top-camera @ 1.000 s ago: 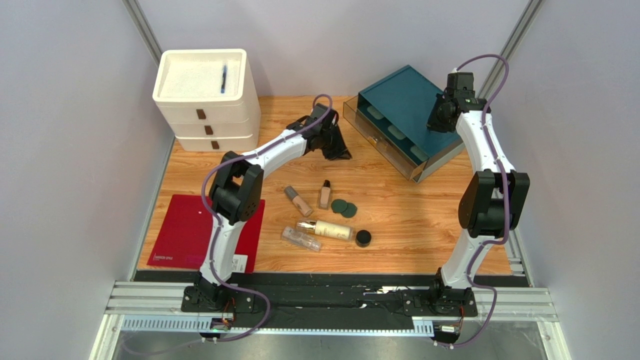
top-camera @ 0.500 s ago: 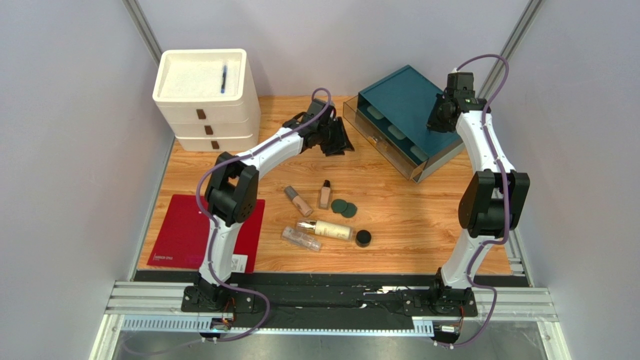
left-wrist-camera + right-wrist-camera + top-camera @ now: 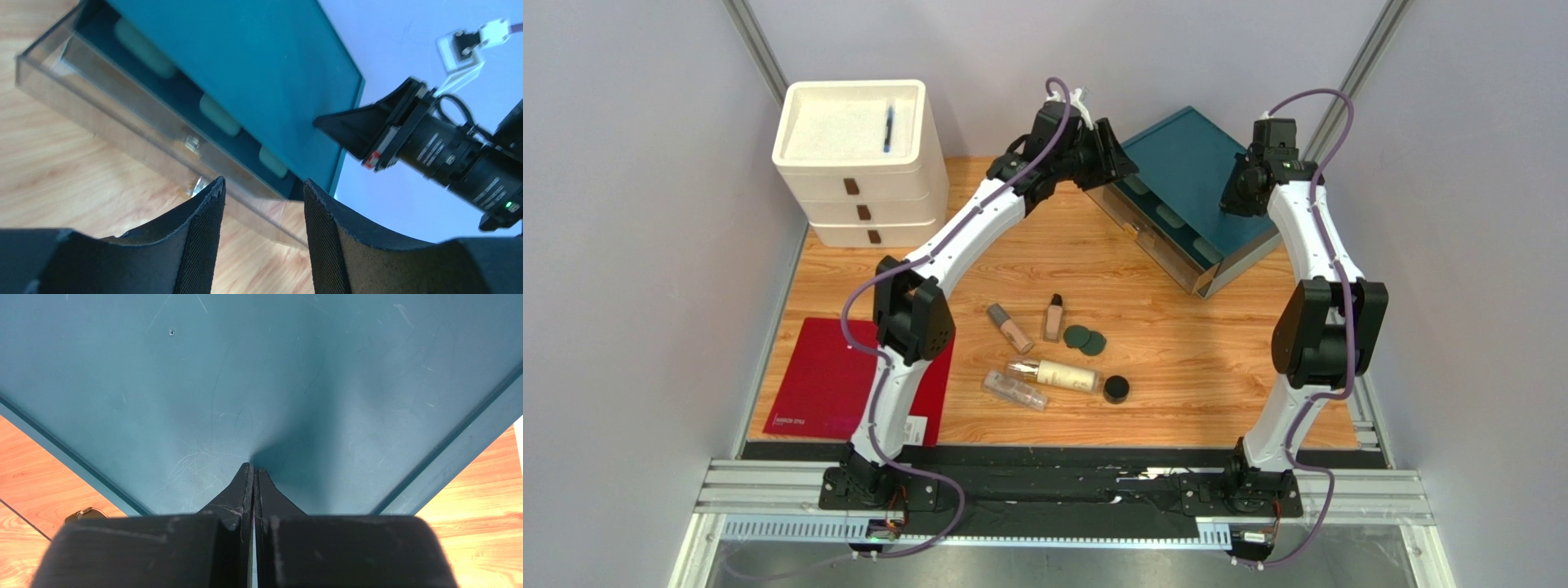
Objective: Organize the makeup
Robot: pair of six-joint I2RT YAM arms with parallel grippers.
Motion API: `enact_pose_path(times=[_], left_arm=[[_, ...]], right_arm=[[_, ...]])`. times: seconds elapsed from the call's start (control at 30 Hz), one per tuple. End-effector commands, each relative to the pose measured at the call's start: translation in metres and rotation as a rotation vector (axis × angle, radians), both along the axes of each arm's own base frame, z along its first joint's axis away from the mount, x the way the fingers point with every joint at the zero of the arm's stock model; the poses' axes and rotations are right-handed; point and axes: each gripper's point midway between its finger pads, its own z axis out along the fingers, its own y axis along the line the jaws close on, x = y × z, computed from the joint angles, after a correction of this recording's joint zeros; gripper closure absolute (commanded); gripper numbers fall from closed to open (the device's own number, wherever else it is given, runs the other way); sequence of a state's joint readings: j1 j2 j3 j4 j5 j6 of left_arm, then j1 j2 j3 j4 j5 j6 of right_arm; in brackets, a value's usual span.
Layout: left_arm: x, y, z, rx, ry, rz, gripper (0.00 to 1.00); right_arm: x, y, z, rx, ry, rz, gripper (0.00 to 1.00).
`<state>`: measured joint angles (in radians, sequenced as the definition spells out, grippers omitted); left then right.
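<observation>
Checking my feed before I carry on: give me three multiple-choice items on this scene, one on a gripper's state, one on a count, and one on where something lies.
1. The right gripper, at the top of the teal box organizer with the clear drawer, is:
A) wide open
B) shut and empty
C) clamped on an object

2. How many flat dark-green round discs lie on the wooden table?
A) one
B) two
C) four

3. The blue pen lies:
A) on the wooden table
B) on the teal organizer
C) in the top tray of the white three-drawer unit

Answers:
1 B, since the right wrist view shows its fingertips meeting with nothing between them.
2 B, since the top view shows two discs side by side.
3 C, since the pen shows as a blue streak in that tray.
</observation>
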<state>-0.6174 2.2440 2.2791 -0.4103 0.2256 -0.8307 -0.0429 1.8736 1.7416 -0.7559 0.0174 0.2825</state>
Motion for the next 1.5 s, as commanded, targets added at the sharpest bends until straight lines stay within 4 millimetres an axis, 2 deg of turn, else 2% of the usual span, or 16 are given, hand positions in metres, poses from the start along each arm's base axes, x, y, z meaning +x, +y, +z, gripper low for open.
enact_pose_path(times=[0.0, 0.2, 0.43, 0.6, 0.7, 0.9, 1.0, 1.1, 1.4, 1.43, 1.47], left_arm=[[0.005, -0.009, -0.037, 0.049, 0.09, 0.0, 0.46], [0.007, -0.015, -0.058, 0.061, 0.131, 0.008, 0.48], [0.013, -0.024, -0.067, 0.041, 0.139, 0.01, 0.51], [0.012, -0.025, -0.085, 0.06, 0.172, 0.001, 0.52], [0.008, -0.028, -0.095, 0.077, 0.194, -0.02, 0.6], [-0.004, -0.025, -0.123, 0.149, 0.244, -0.06, 0.61], [-0.018, -0.014, -0.149, 0.229, 0.31, -0.078, 0.61], [-0.027, -0.003, -0.16, 0.281, 0.334, -0.075, 0.61], [-0.038, 0.044, -0.159, 0.343, 0.356, 0.005, 0.59], [-0.038, 0.05, -0.161, 0.353, 0.357, 0.018, 0.59], [-0.04, 0.06, -0.172, 0.365, 0.383, 0.026, 0.57]], right_arm=[[-0.035, 0.0, -0.058, -0.005, 0.224, 0.022, 1.0], [-0.036, 0.0, -0.06, -0.002, 0.23, 0.022, 1.0], [-0.037, 0.0, -0.064, -0.003, 0.24, 0.025, 1.0], [-0.038, 0.006, -0.066, 0.022, 0.243, 0.042, 1.0], [-0.039, 0.006, -0.067, 0.021, 0.248, 0.045, 1.0], [-0.039, 0.006, -0.068, 0.023, 0.251, 0.044, 1.0], [-0.038, 0.006, -0.068, 0.025, 0.249, 0.044, 1.0], [-0.037, 0.007, -0.069, 0.031, 0.251, 0.046, 1.0], [-0.038, 0.008, -0.071, 0.037, 0.256, 0.044, 1.0], [-0.038, 0.008, -0.072, 0.038, 0.259, 0.045, 1.0], [-0.038, 0.009, -0.072, 0.039, 0.259, 0.046, 1.0]])
